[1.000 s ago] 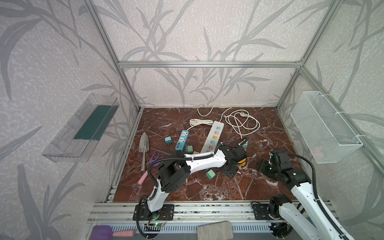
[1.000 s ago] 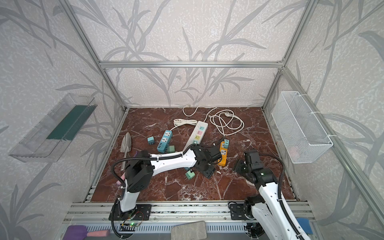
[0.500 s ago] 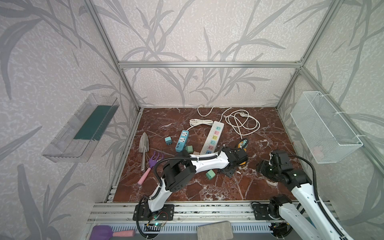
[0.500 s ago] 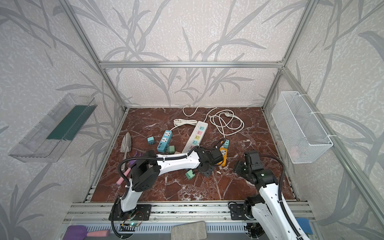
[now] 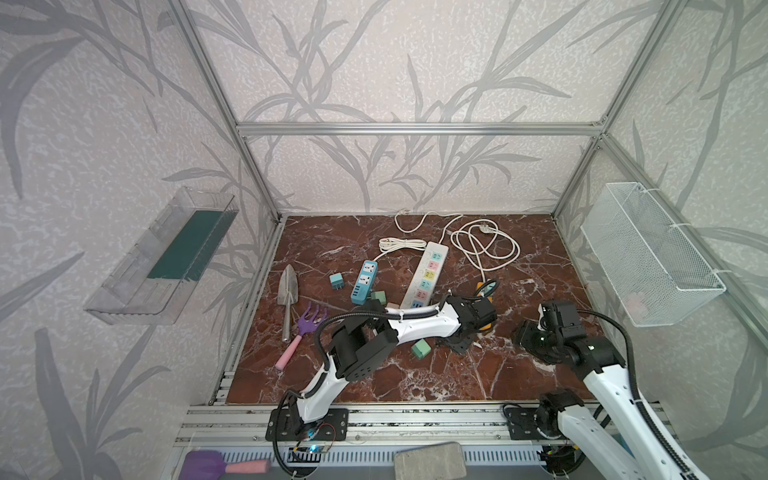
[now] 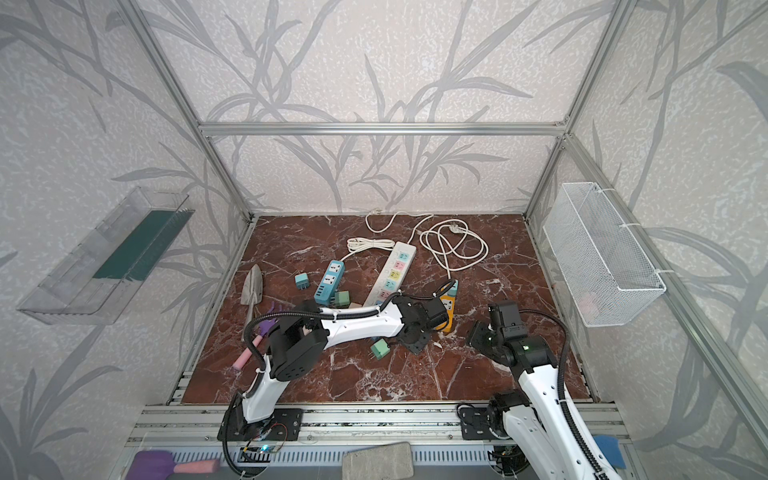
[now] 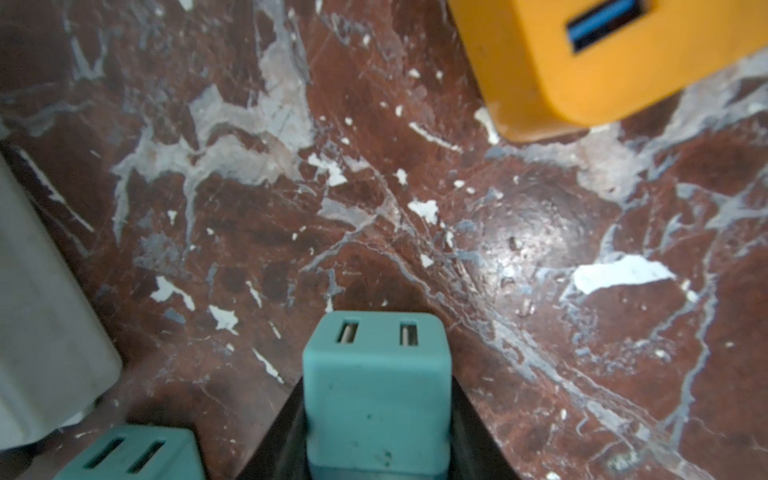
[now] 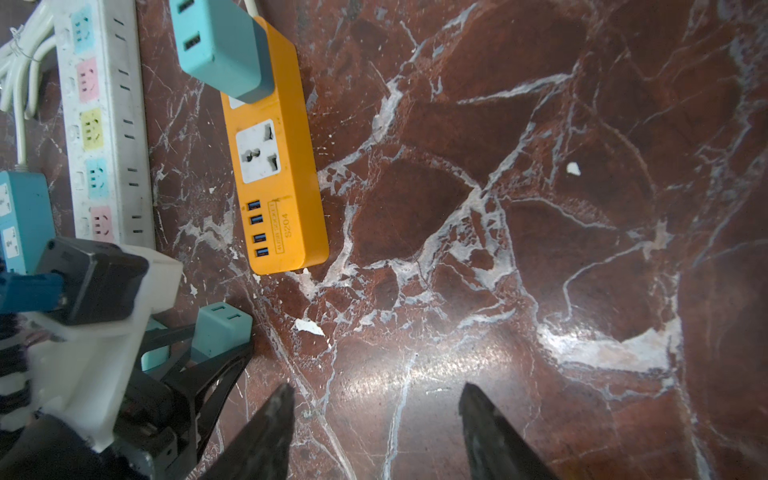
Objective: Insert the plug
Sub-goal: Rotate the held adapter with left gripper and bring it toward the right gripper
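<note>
A teal plug (image 7: 376, 390) with two slots in its end face sits between the black fingers (image 7: 278, 436) of my left gripper, which is shut on it low over the marble floor. The right wrist view shows this held plug (image 8: 222, 332) short of the near end of the orange power strip (image 8: 276, 187), whose universal socket is free; another teal plug (image 8: 220, 50) sits in its far socket. In both top views my left gripper (image 5: 457, 344) (image 6: 412, 341) hides the held plug. My right gripper (image 8: 374, 411) (image 5: 525, 336) stands open over bare floor to the right.
A second teal plug (image 7: 129, 455) (image 5: 420, 348) lies loose by the left gripper. The white power strip (image 5: 428, 270), blue strip (image 5: 363, 282), two more plugs, a coiled white cable (image 5: 482, 245), a trowel (image 5: 288, 291) and a purple rake (image 5: 309, 322) lie behind and to the left.
My left gripper has closed on the teal plug and its wrist has shifted slightly to the right. The right arm has not moved.
</note>
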Controlling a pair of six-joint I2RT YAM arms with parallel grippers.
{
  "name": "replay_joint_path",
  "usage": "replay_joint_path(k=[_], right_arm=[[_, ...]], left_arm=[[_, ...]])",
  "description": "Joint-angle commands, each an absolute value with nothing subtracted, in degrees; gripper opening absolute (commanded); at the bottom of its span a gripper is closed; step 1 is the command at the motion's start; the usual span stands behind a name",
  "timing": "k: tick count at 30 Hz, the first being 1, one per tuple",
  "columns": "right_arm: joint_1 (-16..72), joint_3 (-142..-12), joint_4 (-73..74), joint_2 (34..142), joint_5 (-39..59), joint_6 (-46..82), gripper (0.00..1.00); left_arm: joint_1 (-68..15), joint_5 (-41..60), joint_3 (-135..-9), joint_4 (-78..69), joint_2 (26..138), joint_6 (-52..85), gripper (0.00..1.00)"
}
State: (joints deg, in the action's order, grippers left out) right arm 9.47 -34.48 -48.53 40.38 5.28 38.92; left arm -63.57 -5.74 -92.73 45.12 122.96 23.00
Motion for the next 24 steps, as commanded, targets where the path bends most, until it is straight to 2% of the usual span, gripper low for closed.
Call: replay_joint_path(k=[1,2,6,8,10,11,14,18,24], right_arm=[[9.32,-36.90,-50.37,39.04,5.96,37.46,0.63],[9.32,-36.95,-50.04,38.78,6.16,37.06,0.63],[9.36,-36.61,-48.50,38.63,8.53,34.75,0.63],[9.32,-36.38,-48.23,38.41,9.20,33.88,0.59],[9.40,-37.39,-51.90,39.16,2.34,34.94,0.56],[9.32,-37.58,-52.07,39.60,2.09,35.19,0.56],[9.62,-37.70,-48.87,40.42,7.91,34.58,0.54],[10.33,-40.53,-46.26,41.41,15.95,30.61,0.45],[15.47,-41.83,-40.79,38.37,17.44,29.97,0.40]], left_arm=[[-63.11,-5.23,-90.05,42.25,115.77,17.70,0.04],[-63.16,-5.46,-88.98,40.41,113.33,15.49,0.00],[-62.70,-6.63,-83.22,28.68,103.66,6.00,0.00],[-62.61,-9.62,-77.02,18.98,98.41,1.83,0.00],[-62.52,-9.58,-67.18,5.86,92.47,-3.28,0.00],[-62.56,-8.61,-62.27,-1.51,89.91,-6.65,0.00],[-62.56,-5.45,-48.05,-23.32,84.01,-15.92,0.00],[-61.82,-3.12,-45.25,-24.09,82.38,-21.31,0.00],[-60.69,6.52,-42.32,-26.46,80.81,-22.94,0.00]])
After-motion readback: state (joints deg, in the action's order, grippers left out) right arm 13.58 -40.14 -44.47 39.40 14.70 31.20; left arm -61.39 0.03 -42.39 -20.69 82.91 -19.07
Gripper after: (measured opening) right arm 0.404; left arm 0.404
